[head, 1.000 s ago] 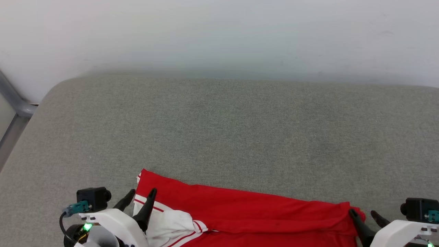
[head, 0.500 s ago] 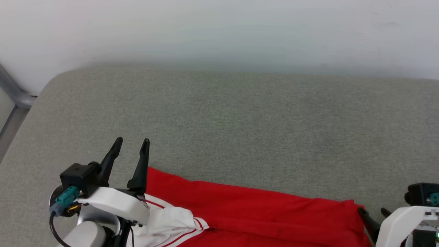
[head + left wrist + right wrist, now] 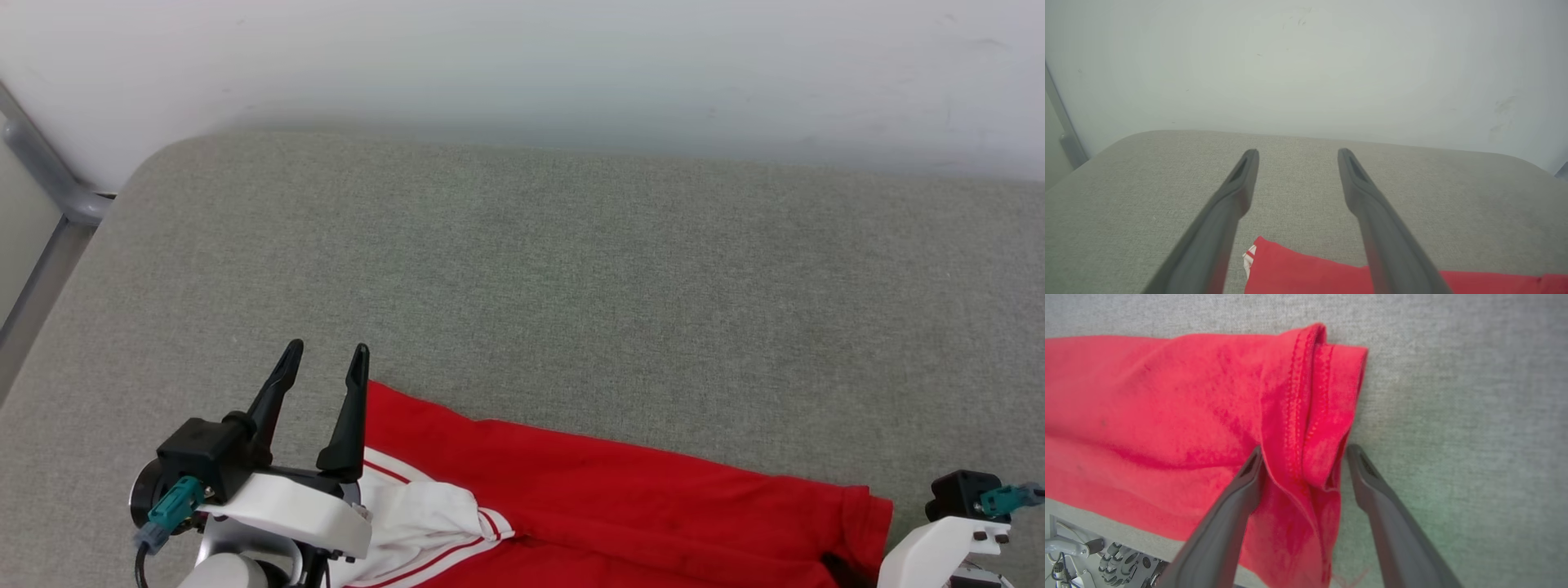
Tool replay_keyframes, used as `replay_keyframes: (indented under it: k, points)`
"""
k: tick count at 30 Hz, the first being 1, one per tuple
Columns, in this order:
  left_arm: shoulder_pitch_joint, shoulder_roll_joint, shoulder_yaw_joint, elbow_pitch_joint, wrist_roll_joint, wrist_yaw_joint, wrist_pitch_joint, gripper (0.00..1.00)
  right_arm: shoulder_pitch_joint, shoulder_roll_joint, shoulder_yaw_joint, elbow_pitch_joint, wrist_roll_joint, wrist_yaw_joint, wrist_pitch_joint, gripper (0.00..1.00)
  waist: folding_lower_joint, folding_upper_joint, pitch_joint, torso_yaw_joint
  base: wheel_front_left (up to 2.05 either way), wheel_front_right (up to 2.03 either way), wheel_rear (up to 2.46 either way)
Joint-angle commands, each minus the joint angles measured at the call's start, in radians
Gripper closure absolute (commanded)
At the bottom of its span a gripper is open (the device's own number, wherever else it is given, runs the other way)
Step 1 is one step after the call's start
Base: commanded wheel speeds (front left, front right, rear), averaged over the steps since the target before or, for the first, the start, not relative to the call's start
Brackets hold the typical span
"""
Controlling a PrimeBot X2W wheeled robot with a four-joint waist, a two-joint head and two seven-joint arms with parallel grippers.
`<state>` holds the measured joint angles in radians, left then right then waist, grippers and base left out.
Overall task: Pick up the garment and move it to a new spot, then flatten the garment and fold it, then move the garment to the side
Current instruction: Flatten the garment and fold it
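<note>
The garment [image 3: 620,506] lies along the near side of a grey padded surface [image 3: 571,269], a long band of bright red cloth running from the lower left towards the lower right of the head view, with the far part of the surface bare behind it up to a pale wall [image 3: 522,65]. At the garment's left end a white sleeve [image 3: 416,523] edged with red stripes is bunched on top of the red cloth. The left gripper [image 3: 326,351] hangs above that left end, its two dark fingers spread apart and pointing away towards the wall, with nothing between them; in the left wrist view the left gripper [image 3: 1298,153] shows the same wide gap, the grey surface lying beyond the fingers and the garment's red corner [image 3: 1298,269] below and between them, not touched. The right gripper [image 3: 1304,451] is at the garment's right end, claw wide open: its fingers stand on either side of the folded, stitched hem [image 3: 1310,396], one finger against the red cloth and the other over the grey surface just beside the fold, so the cloth lies between the jaws but is not pinched. A grey metal rail [image 3: 41,171] runs down by the left corner of the surface, next to the wall
</note>
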<state>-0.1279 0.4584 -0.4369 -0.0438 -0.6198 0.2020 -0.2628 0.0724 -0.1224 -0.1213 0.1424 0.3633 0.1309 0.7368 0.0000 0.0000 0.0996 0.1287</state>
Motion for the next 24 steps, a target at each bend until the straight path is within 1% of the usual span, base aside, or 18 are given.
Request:
replay_keyframes:
  k: [1,2,3,6,9,11,15,19,24]
  points:
    - [0.009,-0.008,0.006,-0.002,0.006,-0.008,-0.002,0.0,0.011,0.02,0.019,0.039,0.007,0.0,0.014,0.28,0.0,0.0,-0.003,0.0,0.0,0.0,0.0]
    - [0.012,-0.013,0.007,0.0,0.01,-0.009,-0.002,0.0,0.008,0.023,0.022,0.048,0.013,0.0,0.015,0.68,0.0,0.0,-0.005,0.0,0.0,0.0,0.0]
    - [0.015,-0.016,0.008,0.004,0.013,-0.011,-0.002,0.0,0.006,0.024,0.026,0.059,0.02,0.0,0.02,1.0,0.0,0.0,-0.011,0.0,0.0,0.0,0.0]
    - [0.02,-0.029,0.008,0.016,0.023,-0.016,-0.002,0.0,-0.01,0.016,0.031,0.066,0.033,0.0,0.012,1.0,0.0,0.0,-0.028,-0.003,0.0,0.0,0.0]
    - [0.028,-0.04,0.009,0.028,0.028,-0.018,-0.002,0.0,-0.026,-0.002,0.034,0.048,0.045,0.0,-0.007,1.0,0.0,0.0,-0.045,-0.007,0.0,0.0,0.0]
    - [0.039,-0.041,0.008,0.035,0.029,-0.02,-0.002,0.0,-0.04,-0.013,0.035,0.025,0.052,0.0,-0.022,1.0,0.0,0.0,-0.058,-0.011,0.0,0.0,0.0]
    - [0.056,-0.034,0.007,0.048,0.035,-0.012,-0.002,0.0,-0.048,-0.035,0.027,-0.018,0.054,0.0,-0.033,1.0,0.0,0.0,-0.081,-0.021,0.0,0.0,0.0]
    - [0.071,-0.028,0.006,0.052,0.039,-0.002,-0.002,0.0,-0.04,-0.061,-0.02,-0.046,0.05,-0.001,-0.025,1.0,0.0,0.0,-0.099,-0.028,0.0,0.0,0.0]
    - [0.085,-0.023,0.007,0.045,0.043,0.008,-0.002,0.0,-0.019,-0.087,-0.135,-0.063,0.037,-0.001,0.003,1.0,0.0,0.0,-0.11,-0.036,0.0,0.0,0.0]
